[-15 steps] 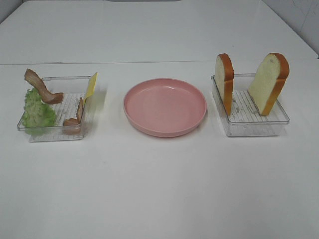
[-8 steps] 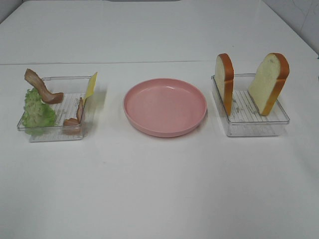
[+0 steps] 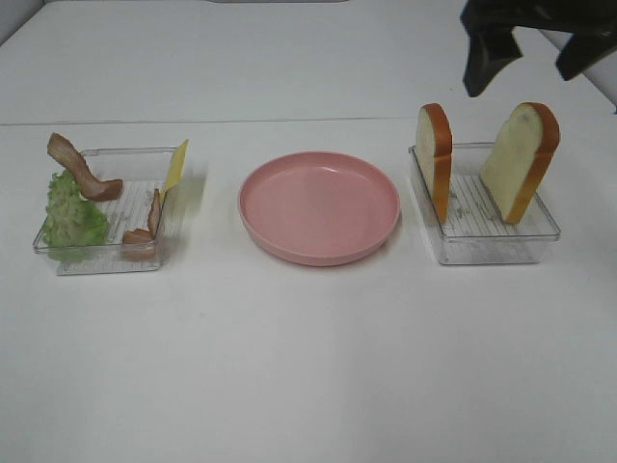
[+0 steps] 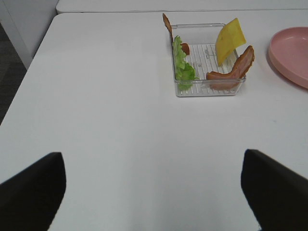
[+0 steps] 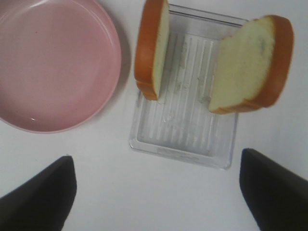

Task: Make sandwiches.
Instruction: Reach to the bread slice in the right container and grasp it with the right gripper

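1. The right claw [image 3: 532, 53] hovered above the clear bread tray [image 3: 492, 241] to the right of the pink plate [image 3: 319, 206]. Its jaws were spread wide and gripped nothing.
2. Two bread slices stood on edge in that tray, well apart. The near slice [image 3: 435, 159] was upright on the plate side, and the far slice [image 3: 522, 159] was tilted at the side away from the plate.
3. To the left of the plate, a filling tray [image 3: 106, 258] held the other sandwich parts, still unstacked. The lettuce [image 3: 69, 214] sat at the side farthest from the plate, and bacon strips [image 3: 82, 169] draped over the rim. The cheese [image 3: 175, 166] was propped against the wall nearest the plate.
4. The left claw [image 4: 154, 192] hung wide open and held nothing. It was over the white table [image 3: 308, 367], well short of the filling tray, and the plate showed only at the edge of its camera's view.
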Available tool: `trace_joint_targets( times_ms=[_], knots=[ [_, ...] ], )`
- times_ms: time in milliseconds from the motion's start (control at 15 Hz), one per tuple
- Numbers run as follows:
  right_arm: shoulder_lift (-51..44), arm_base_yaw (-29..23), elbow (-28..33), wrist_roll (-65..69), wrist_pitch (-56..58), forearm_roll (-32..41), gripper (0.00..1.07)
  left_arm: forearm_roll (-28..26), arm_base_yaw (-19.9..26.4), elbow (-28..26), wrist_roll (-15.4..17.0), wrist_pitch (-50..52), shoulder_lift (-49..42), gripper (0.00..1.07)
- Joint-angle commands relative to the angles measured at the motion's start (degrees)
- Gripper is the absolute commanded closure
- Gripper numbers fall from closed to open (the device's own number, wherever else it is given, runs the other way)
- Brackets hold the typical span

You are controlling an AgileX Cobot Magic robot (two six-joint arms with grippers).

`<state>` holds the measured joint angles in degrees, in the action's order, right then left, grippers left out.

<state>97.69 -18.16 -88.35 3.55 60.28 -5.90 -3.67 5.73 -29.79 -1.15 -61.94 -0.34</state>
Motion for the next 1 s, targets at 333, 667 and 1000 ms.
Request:
trace_joint_targets(
  times_ms=[333, 667, 1000],
  knots=[
    [12.89, -2.52, -11.23, -0.40, 0.23, -1.09, 0.20, -0.34, 0.29, 0.11, -0.06, 0.29, -0.74, 0.16],
    [20.45, -2.29, -11.23, -0.29, -6.59, -3.78, 0.21, -0.34, 0.29, 0.11, -0.06, 0.29, -0.74, 0.16],
    [26.24, -2.01, -11.23, 1.43, -10.08, -8.65, 0.21, -0.34, 0.29, 0.11, -0.06, 0.29, -0.74, 0.16]
  ],
)
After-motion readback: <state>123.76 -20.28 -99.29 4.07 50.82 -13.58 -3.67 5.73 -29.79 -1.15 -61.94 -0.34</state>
